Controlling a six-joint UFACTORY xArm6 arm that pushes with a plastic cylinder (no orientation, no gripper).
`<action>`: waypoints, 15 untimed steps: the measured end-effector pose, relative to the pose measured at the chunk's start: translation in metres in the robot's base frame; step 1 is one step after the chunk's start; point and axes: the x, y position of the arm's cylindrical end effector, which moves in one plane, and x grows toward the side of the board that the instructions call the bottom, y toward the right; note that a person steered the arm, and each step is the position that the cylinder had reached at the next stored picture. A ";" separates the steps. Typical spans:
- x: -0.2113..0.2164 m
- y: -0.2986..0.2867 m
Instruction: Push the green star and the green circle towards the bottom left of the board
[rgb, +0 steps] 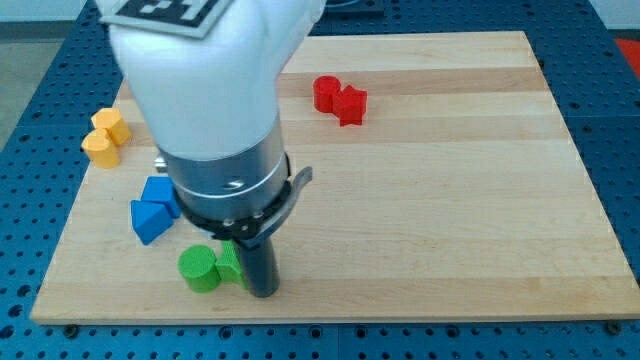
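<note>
The green circle (199, 268) sits near the view's bottom left of the wooden board (430, 180). The green star (230, 264) lies right beside it on the right, partly hidden by my rod. My tip (262, 293) rests on the board just right of the green star, touching or nearly touching it. The arm's white and grey body covers the board above these blocks.
Two blue blocks (154, 208) sit just above and left of the green ones. Two yellow blocks (105, 138) lie at the board's left edge. Two red blocks (340, 98) lie near the top centre. The board's bottom edge is close below my tip.
</note>
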 end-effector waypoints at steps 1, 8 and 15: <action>0.007 -0.017; -0.010 -0.031; -0.034 -0.071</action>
